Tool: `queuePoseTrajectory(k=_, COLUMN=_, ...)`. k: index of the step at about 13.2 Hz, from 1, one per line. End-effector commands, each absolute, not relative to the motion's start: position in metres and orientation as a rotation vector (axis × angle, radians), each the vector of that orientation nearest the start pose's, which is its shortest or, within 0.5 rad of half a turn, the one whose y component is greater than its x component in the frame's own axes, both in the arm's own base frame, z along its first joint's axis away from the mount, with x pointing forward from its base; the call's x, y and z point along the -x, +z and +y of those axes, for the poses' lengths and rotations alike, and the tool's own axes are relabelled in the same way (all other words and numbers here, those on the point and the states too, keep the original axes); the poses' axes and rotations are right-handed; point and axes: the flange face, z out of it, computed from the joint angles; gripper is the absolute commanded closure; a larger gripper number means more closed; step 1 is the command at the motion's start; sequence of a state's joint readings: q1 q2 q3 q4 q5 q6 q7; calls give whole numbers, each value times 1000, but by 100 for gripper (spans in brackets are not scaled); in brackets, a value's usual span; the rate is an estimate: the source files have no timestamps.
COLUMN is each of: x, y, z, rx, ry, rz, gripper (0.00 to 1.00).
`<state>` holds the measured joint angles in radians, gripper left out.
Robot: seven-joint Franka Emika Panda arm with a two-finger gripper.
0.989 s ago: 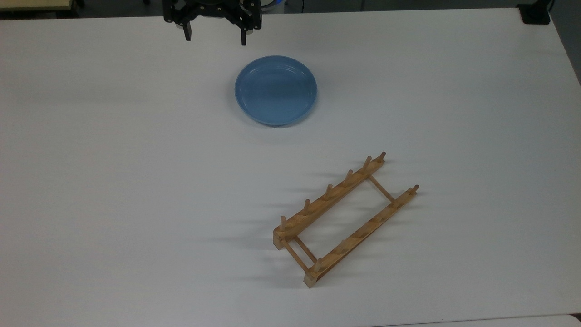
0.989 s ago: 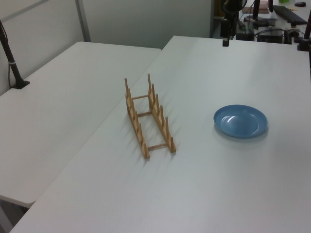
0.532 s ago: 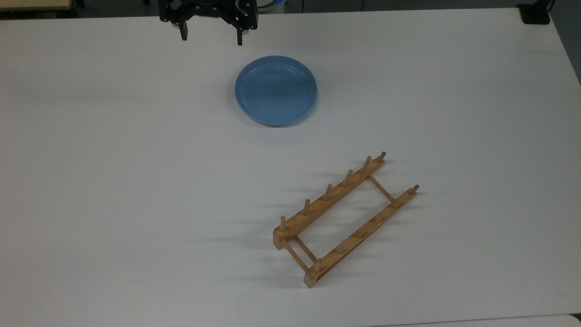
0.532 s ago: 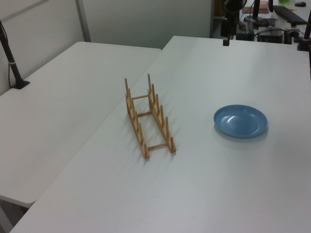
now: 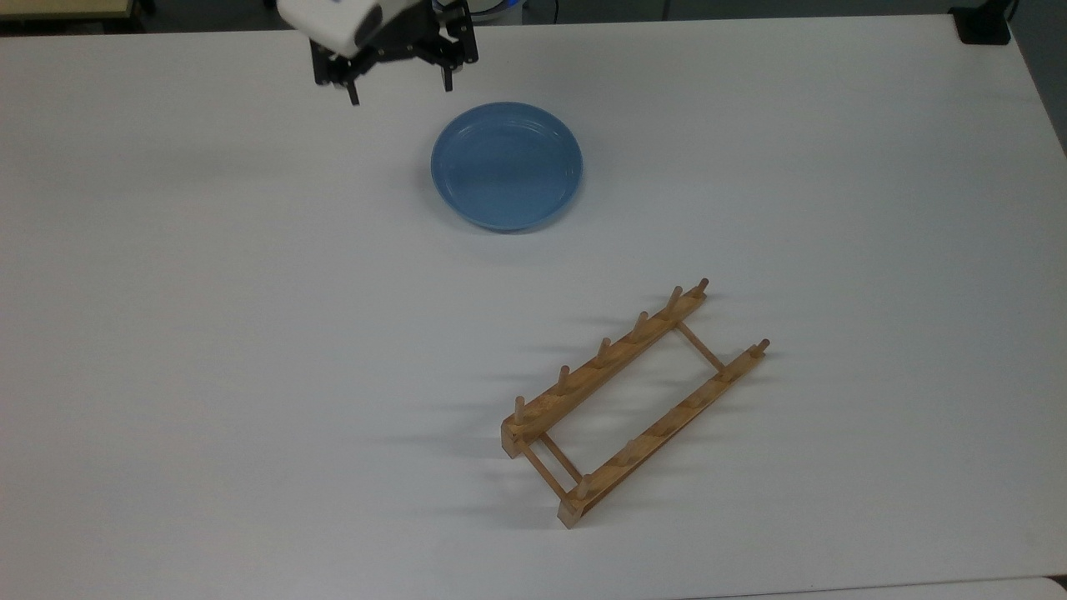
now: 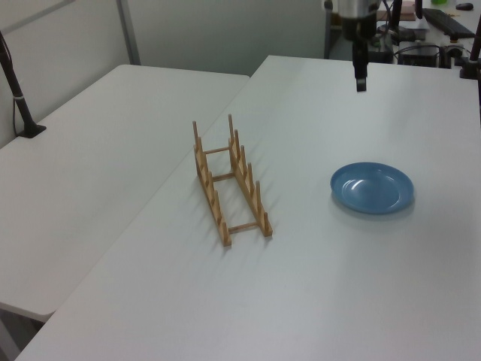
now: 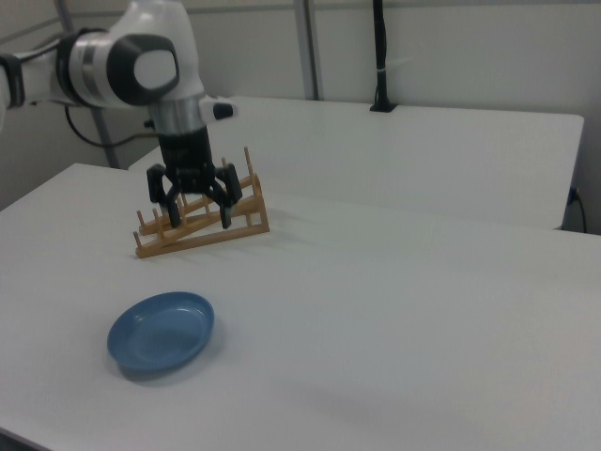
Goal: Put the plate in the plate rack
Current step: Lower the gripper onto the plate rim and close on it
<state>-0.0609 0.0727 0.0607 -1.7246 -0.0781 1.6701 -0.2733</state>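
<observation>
While the gripper [image 5: 400, 87] hangs empty with its 2 fingers spread wide above the table [image 5: 208, 317], up and left of the plate [image 5: 506, 165] in the top view, it should drop over the plate's near rim, well apart from the rack [image 5: 633, 404].

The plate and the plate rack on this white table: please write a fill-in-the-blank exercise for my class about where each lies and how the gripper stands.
1. The light-blue plate lies flat on the white ____.
2. The slots of the wooden plate rack hold ____ plates.
3. The fingers of the gripper are spread ____ and hold nothing.
4. In the top view, the plate rack is ____ the plate in the picture.

Missing words: table; no; open; below
</observation>
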Motion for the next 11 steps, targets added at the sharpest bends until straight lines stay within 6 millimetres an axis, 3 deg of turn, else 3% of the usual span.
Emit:
queuePoseTrajectory(k=1, x=-569, y=462, z=-6, rx=3106, ry=285, rz=-637, gripper=0)
queuePoseTrajectory(k=3, x=-574, y=420, z=-2, rx=3071, ry=341, rz=-738, gripper=2)
queuePoseTrajectory(k=4, x=-574, y=405, z=-1, rx=3067, ry=367, rz=-753, gripper=12)
queuePoseTrajectory(k=5, x=-577, y=388, z=0, rx=3076, ry=398, rz=-787, gripper=29)
queuePoseTrajectory(k=7, x=-582, y=357, z=8, rx=3056, ry=456, rz=-814, gripper=41)
queuePoseTrajectory(k=8, x=-584, y=343, z=19, rx=3047, ry=478, rz=-838, gripper=45)
queuePoseTrajectory(k=11, x=-585, y=324, z=26, rx=3046, ry=520, rz=-877, gripper=48)
